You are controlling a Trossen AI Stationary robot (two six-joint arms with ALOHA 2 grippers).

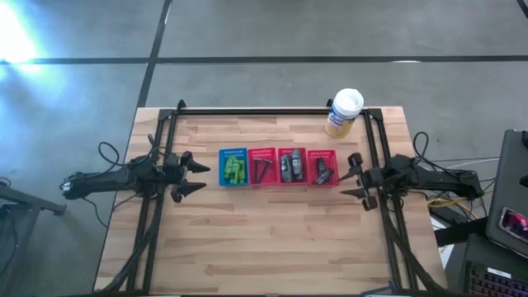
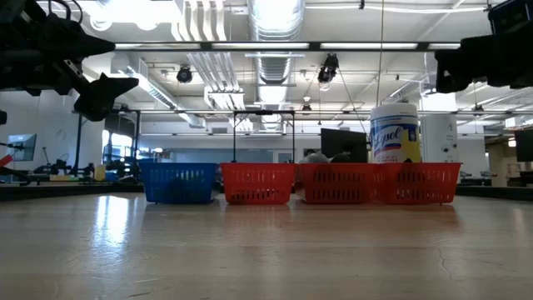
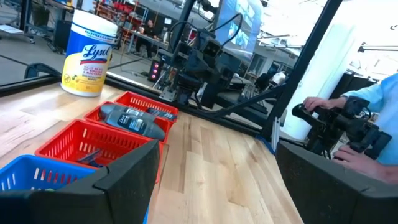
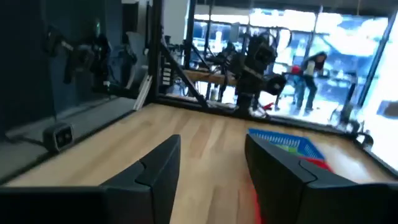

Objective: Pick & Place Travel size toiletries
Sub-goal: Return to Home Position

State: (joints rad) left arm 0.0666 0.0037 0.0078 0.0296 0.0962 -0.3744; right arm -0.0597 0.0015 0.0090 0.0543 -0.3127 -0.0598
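Four small mesh baskets stand in a row mid-table: one blue, then three red. Bright green toiletries lie in the blue basket, and thin dark razors lie in the first red one, and dark grey and black bottles lie in the other two. My left gripper hovers open just left of the blue basket. My right gripper hovers open just right of the last red basket. In the left wrist view a dark bottle lies in a red basket. The right wrist view shows the blue basket.
A large yellow-and-white canister with a white lid stands at the table's far right, behind the red baskets. Black frame rails run along the far edge and both sides. A person's hand and sleeve show beyond the table.
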